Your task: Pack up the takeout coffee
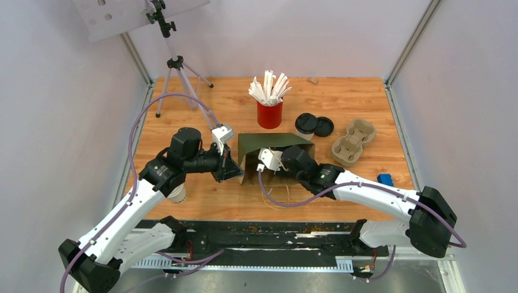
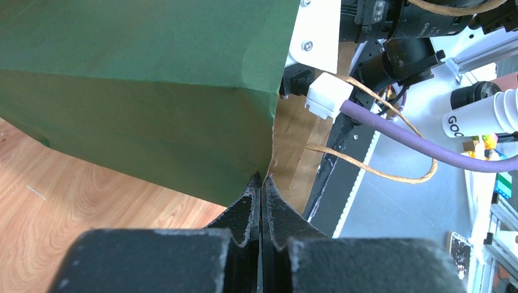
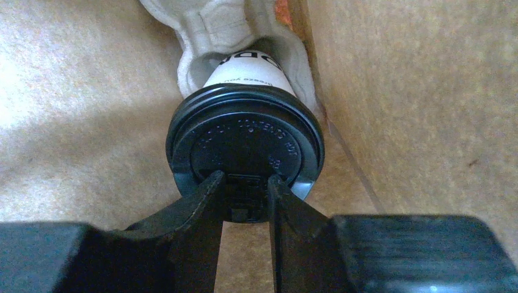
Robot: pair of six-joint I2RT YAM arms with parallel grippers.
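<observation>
The green paper bag lies on its side in the middle of the table, its mouth toward the arms. My left gripper is shut on the edge of the bag at its mouth, also seen from above. My right gripper is inside the bag, opening at the raised part of the black lid of the takeout coffee. The white cup rests in a grey pulp carrier deep in the bag. From above, the right fingers and this cup are hidden by the bag.
Behind the bag stand a red cup of white sticks, another lidded cup and a loose black lid. A pulp carrier lies at the right, a blue item nearer. A white cup sits under my left arm. A tripod stands back left.
</observation>
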